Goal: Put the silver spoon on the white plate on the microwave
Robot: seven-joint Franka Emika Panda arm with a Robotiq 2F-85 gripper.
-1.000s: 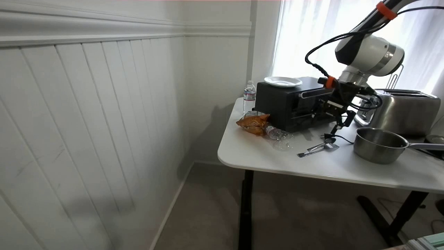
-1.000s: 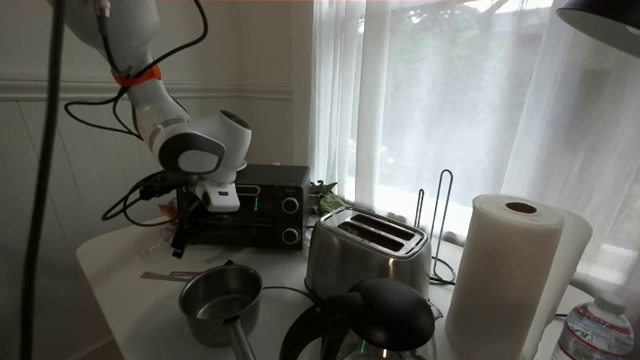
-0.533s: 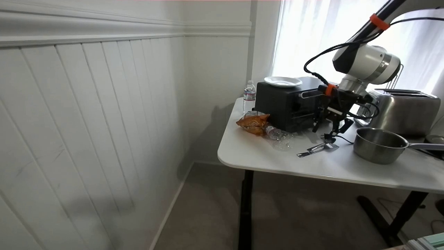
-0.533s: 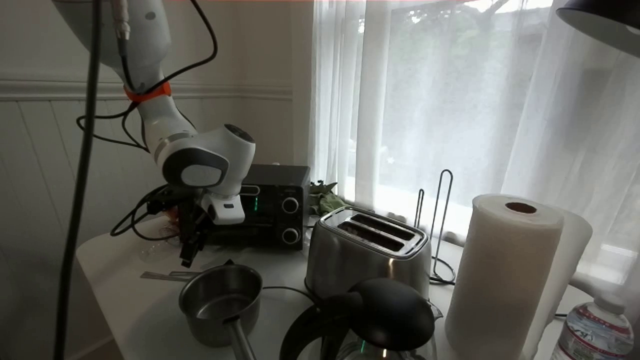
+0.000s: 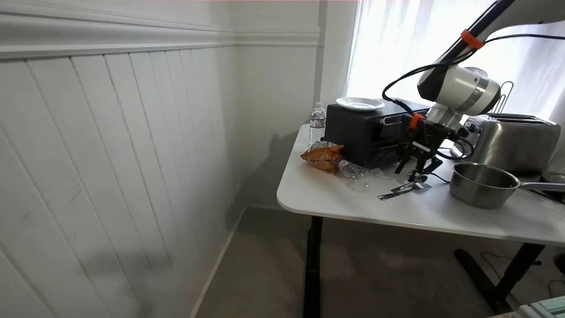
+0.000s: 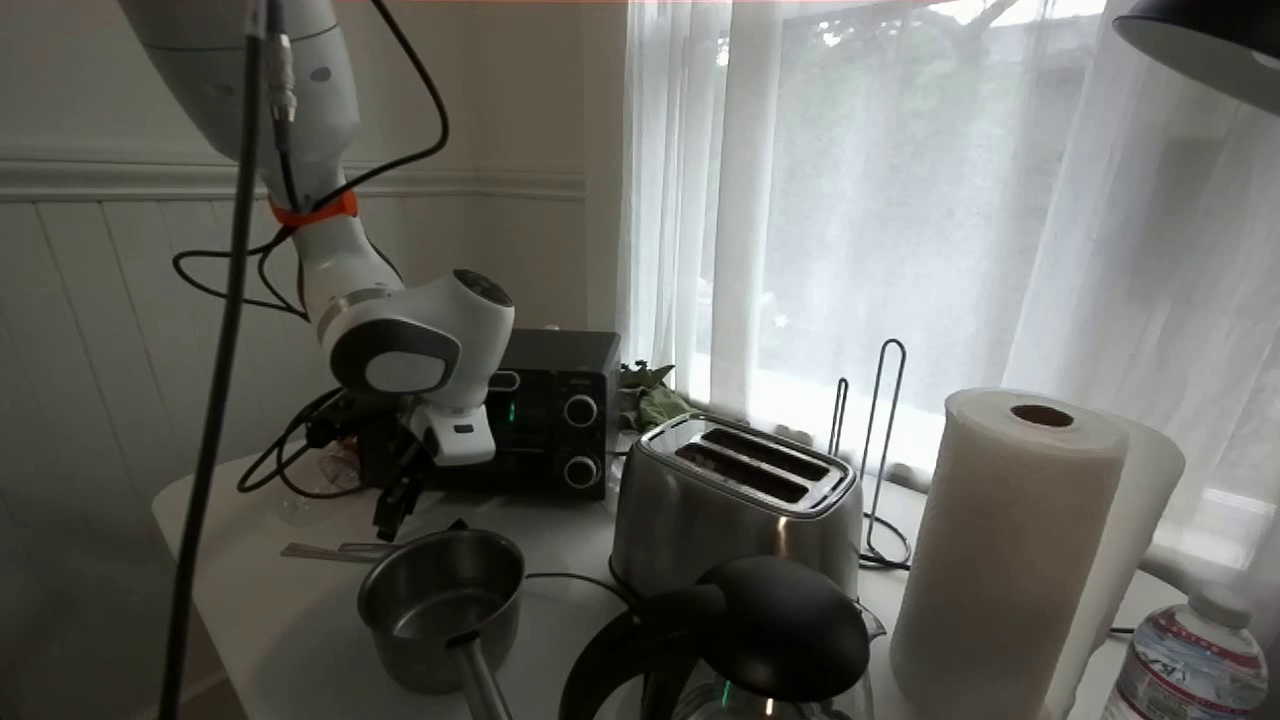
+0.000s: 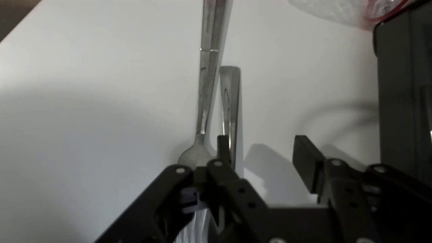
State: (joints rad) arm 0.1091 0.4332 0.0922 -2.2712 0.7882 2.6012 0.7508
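Note:
The silver spoon lies on the white table beside a silver fork (image 7: 207, 67). Its handle (image 7: 230, 91) shows in the wrist view; its bowl is hidden there behind a finger but shows as a round end (image 5: 420, 178) in an exterior view. My gripper (image 7: 261, 145) is open and empty, low over the utensils. Its left finger overlaps the spoon's handle in the wrist view; the right finger is over bare table on the oven side. The gripper (image 5: 405, 174) is in front of the black microwave (image 5: 348, 137). The white plate (image 5: 360, 104) sits on the microwave's top.
A grey pot (image 5: 474, 190) stands close beside the utensils, with a silver toaster (image 5: 516, 143) behind it. An orange bag (image 5: 323, 157) and a clear crumpled bottle (image 5: 355, 174) lie by the oven. A kettle (image 6: 780, 630) and paper towels (image 6: 1010, 560) stand farther along.
My arm has come down and across the oven's front, toward the pot in an exterior view. The gripper is lower and nearer the utensils, still open. The utensils have not moved.

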